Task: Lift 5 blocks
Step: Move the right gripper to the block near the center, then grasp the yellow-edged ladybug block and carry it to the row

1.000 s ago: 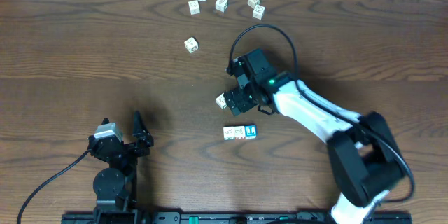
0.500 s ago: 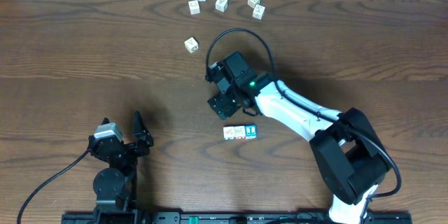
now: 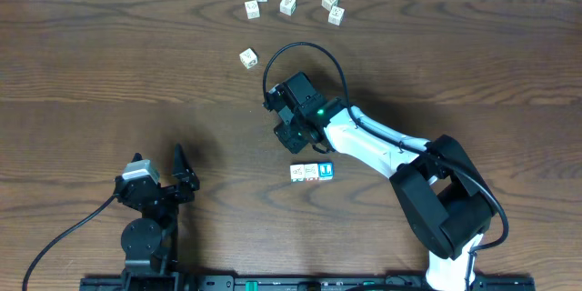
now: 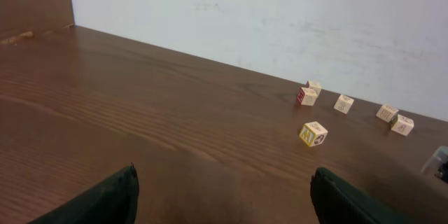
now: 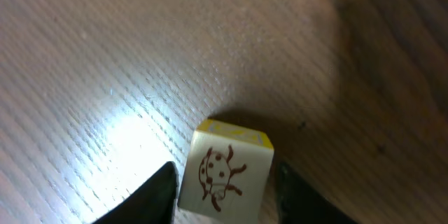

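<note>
The right end effector (image 5: 225, 171) is down on the tabletop (image 3: 109, 91) near the middle. Its two fingers (image 5: 157, 192) stand either side of a block with a ladybird print (image 5: 222, 178), a pale cube with a yellow face on one side. That block sits flat on the wood. The fingers are very close to its sides, but I cannot tell whether they are pressing on it or stand just short of it. Seen from above, the block is hidden under the wrist.

Just on the robot's side of that wrist, a row of three blocks (image 3: 311, 172) lies side by side and touching, the rightmost showing a bright blue face. A fifth block with a yellow face (image 4: 313, 134) rests alone, further back and to the left, apart from the rest.

Along the far edge, five other pale cubes (image 3: 287, 5) are scattered in a loose line, close to the white wall (image 4: 280, 21).

The left end effector (image 4: 224, 175) is held up at the near left with its fingers spread wide, well apart from every block
</note>
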`<state>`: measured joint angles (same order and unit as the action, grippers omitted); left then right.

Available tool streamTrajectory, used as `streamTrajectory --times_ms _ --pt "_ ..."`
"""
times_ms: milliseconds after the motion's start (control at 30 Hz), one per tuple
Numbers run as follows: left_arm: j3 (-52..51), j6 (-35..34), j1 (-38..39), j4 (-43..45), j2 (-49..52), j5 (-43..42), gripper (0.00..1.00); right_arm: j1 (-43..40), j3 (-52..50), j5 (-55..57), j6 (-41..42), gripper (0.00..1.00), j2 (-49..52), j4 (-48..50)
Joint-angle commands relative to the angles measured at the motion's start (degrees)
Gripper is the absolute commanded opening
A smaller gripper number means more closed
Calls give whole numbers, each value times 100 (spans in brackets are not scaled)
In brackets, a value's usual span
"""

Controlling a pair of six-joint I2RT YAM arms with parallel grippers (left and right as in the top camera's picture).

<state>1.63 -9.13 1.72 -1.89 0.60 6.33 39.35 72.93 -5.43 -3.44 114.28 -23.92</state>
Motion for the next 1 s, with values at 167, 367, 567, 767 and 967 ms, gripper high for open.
streamTrajectory --times_ms 167,367,567,767,967 --pt "-140 33 13 -173 -33 50 79 35 90 186 120 9 31 190" --pt "-140 33 13 -173 -33 50 79 11 92 304 520 1 -96 162" --pt "-140 33 13 -173 -33 50 79 -98 90 721 925 1 -1036 -166" --pt "-140 33 13 -173 -33 50 79 -407 -15 1392 1220 1 -2653 -1445" --pt "-140 33 13 -173 -33 50 79 -555 -2385 1641 2485 1 -4586 -1740"
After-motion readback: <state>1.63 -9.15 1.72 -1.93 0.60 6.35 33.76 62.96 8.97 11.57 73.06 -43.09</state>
